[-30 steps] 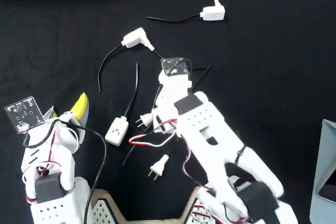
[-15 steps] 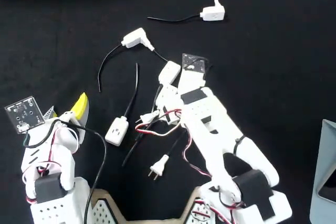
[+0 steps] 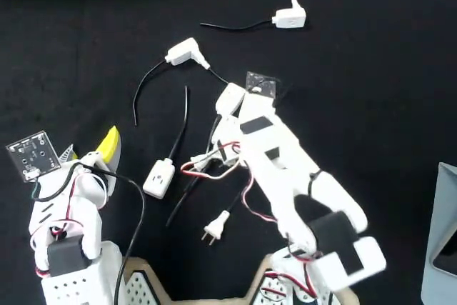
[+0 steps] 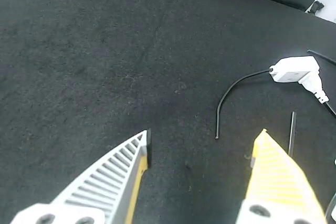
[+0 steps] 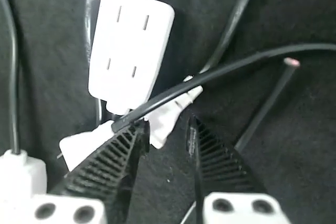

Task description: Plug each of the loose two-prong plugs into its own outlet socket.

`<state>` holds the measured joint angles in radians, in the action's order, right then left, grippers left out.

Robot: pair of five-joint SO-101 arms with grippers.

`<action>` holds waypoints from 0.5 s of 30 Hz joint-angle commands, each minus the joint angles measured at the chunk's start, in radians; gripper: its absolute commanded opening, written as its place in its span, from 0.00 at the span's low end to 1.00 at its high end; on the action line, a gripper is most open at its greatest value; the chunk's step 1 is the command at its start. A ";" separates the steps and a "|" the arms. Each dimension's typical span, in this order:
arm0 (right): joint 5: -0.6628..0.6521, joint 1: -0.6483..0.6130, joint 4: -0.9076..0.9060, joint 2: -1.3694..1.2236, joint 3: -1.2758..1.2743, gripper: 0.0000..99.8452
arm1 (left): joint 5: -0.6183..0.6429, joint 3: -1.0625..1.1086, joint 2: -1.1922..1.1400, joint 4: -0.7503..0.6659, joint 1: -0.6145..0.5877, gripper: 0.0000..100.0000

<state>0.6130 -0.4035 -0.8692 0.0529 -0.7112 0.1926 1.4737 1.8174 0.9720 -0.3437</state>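
You work on a black cloth table cover (image 4: 94, 51), matt and faintly fuzzy, with a fine nap. The white two-outlet socket block (image 5: 128, 51) is smooth moulded plastic with a soft sheen. The small white two-prong plug (image 3: 218, 223) has the same plastic body, and its prongs look like bare metal. The thin black cable (image 5: 231, 66) has a slick, slightly glossy sheath. Your left gripper (image 4: 205, 135) has one yellow and one grey plastic finger, both ribbed and matt. Your right gripper (image 5: 167, 124) has black ribbed plastic fingers (image 5: 105, 166). The white arm shell (image 3: 285, 169) is matt plastic. The pale base board (image 3: 146, 276) looks like wood.
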 commanded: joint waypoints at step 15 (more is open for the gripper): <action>0.040 -0.041 0.006 -0.128 0.116 0.13 | -0.009 -0.002 0.008 -0.021 -0.002 0.31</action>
<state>0.6452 -0.4173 -0.8631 -0.0591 -0.6222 0.1926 1.4737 1.8174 0.9720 -0.3437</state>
